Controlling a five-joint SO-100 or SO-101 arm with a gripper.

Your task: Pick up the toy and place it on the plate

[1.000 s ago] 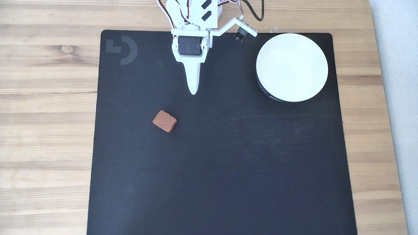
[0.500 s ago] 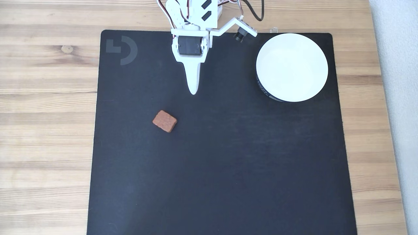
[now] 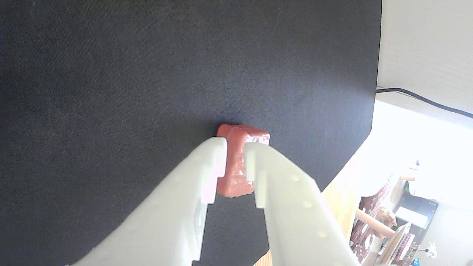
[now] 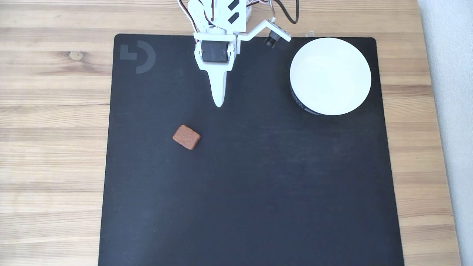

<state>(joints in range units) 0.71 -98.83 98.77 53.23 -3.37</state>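
The toy (image 4: 186, 137) lies flat on the black mat (image 4: 258, 184), towards eight o'clock from the hand (image 4: 219, 104), whose fingers sit nearly together, holding nothing. It looks light, stiff and glossy; pinch opposite side edges.

A reddish-brown toy (image 4: 186, 137) with a dimpled, biscuit-like top looks glossy orange-red in the wrist view (image 3: 236, 166). The plate (image 4: 330, 76) is plain white inside, with a dark printed band on its outer side. A white hand (image 4: 219, 103), a black mat (image 4: 251, 184) with a grey logo, and a light wood-grain table (image 4: 51, 111) complete the colours.
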